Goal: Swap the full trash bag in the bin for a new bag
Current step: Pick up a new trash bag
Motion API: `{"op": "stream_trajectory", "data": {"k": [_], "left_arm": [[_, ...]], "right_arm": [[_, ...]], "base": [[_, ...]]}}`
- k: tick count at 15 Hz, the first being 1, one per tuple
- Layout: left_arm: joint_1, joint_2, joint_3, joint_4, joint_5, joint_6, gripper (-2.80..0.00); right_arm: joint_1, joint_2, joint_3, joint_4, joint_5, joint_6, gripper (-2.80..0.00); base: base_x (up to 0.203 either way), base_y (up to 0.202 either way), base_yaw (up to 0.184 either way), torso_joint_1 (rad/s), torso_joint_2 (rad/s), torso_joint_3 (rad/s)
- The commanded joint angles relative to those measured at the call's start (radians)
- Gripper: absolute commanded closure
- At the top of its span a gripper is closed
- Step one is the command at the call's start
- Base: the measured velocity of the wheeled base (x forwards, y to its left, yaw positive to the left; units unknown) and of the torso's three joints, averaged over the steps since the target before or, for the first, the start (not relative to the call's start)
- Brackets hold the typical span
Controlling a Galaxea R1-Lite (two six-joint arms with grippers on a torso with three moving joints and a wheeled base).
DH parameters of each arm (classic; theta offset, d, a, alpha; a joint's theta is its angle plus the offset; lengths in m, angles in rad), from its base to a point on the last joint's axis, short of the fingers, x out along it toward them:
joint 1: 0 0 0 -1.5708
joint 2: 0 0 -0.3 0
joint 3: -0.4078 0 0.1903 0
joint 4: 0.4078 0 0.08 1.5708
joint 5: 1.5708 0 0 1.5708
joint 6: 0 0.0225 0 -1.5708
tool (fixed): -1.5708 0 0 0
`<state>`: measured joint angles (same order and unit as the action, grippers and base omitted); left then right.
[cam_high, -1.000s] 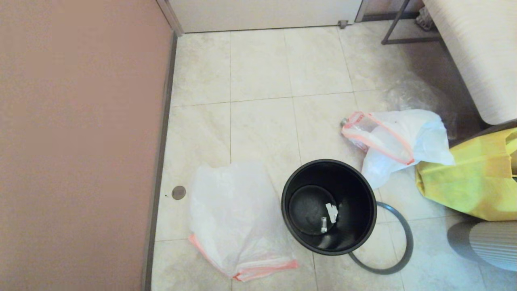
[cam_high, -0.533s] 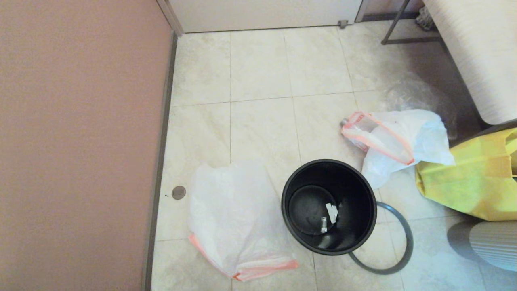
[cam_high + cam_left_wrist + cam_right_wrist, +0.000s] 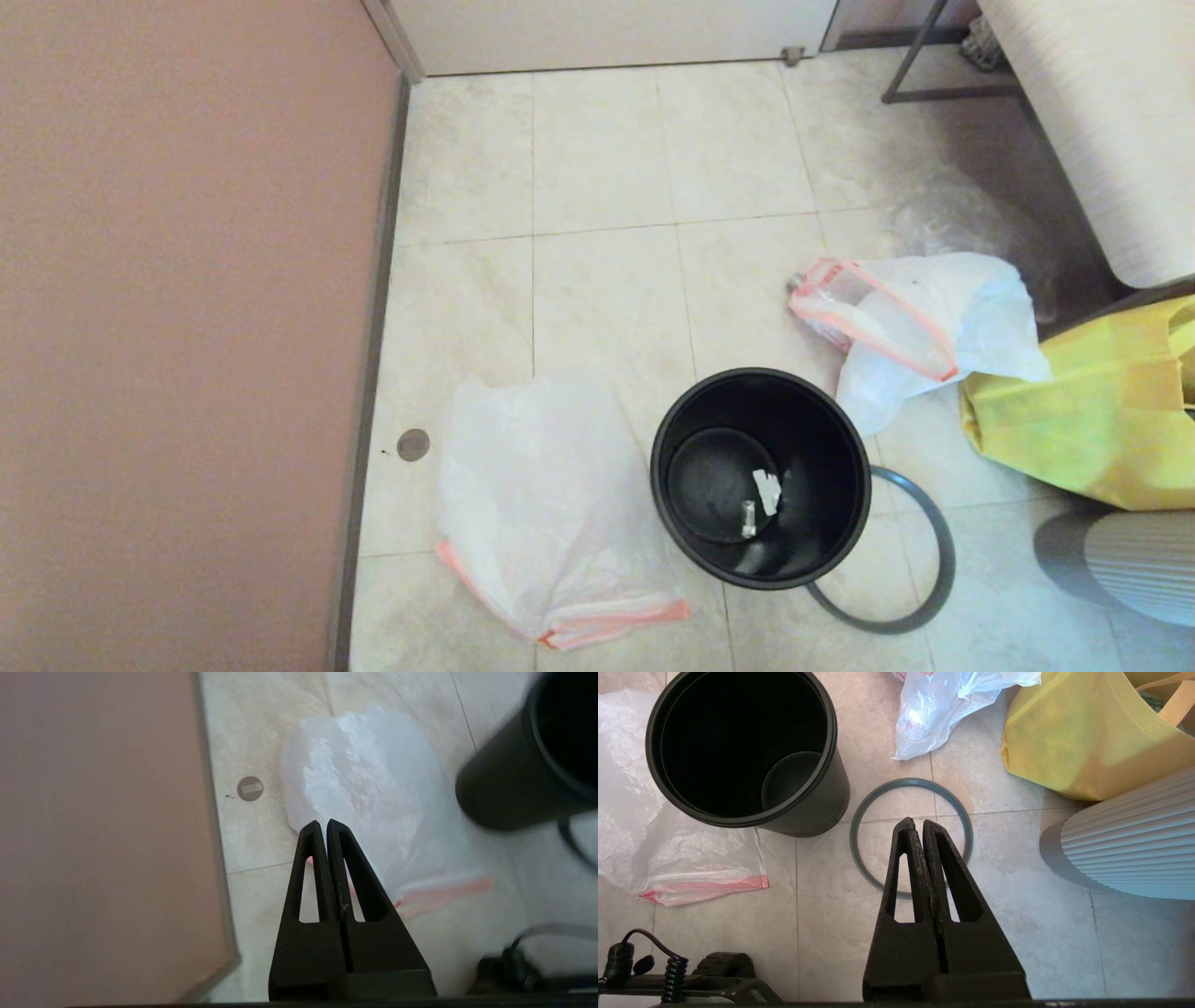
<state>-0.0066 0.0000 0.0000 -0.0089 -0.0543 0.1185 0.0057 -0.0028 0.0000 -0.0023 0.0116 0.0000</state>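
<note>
The black bin (image 3: 761, 476) stands upright on the tiled floor with no bag in it, only small scraps at its bottom. Its grey hoop (image 3: 948, 560) lies flat on the floor against its right side. The full trash bag (image 3: 920, 322), with a bottle showing at its pink hem, lies beyond the bin to the right. The new bag (image 3: 541, 495) lies flat left of the bin. Neither gripper shows in the head view. My left gripper (image 3: 322, 823) is shut and empty, above the new bag (image 3: 373, 784) near its hem. My right gripper (image 3: 917, 822) is shut and empty over the hoop (image 3: 910, 782).
A brown wall (image 3: 187, 327) runs along the left. A yellow fabric bag (image 3: 1092, 411) and a white ribbed object (image 3: 1139, 560) stand right of the bin. A crumpled clear bag (image 3: 962, 219) lies farther back, and a round floor cap (image 3: 413, 444) sits by the wall.
</note>
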Motion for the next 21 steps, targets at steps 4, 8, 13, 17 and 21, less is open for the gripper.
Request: {"op": "stream_trajectory", "data": {"k": [4, 8, 13, 17, 21], "left_arm": [[0.000, 0.145, -0.127, -0.007, -0.086, 0.133, 0.00], [-0.004, 0.497, -0.319, 0.044, -0.217, 0.217, 0.00], [-0.157, 0.977, -0.405, 0.099, -0.281, 0.256, 0.00], [-0.278, 1.324, -0.411, -0.032, -0.281, 0.220, 0.00], [-0.313, 1.680, -0.414, -0.199, -0.163, 0.204, 0.00]], "right_arm": [[0.000, 0.003, 0.000, -0.001, 0.001, 0.000, 0.00], [0.000, 0.003, 0.000, -0.001, 0.001, 0.000, 0.00], [0.001, 0.003, 0.000, 0.000, 0.001, 0.000, 0.00], [0.000, 0.003, 0.000, -0.001, 0.001, 0.000, 0.00], [0.000, 0.003, 0.000, -0.001, 0.001, 0.000, 0.00]], "base": [[0.000, 0.000, 0.000, 0.000, 0.00, 0.000], [0.000, 0.000, 0.000, 0.000, 0.00, 0.000], [0.000, 0.000, 0.000, 0.000, 0.00, 0.000], [0.000, 0.000, 0.000, 0.000, 0.00, 0.000], [0.000, 0.000, 0.000, 0.000, 0.00, 0.000]]}}
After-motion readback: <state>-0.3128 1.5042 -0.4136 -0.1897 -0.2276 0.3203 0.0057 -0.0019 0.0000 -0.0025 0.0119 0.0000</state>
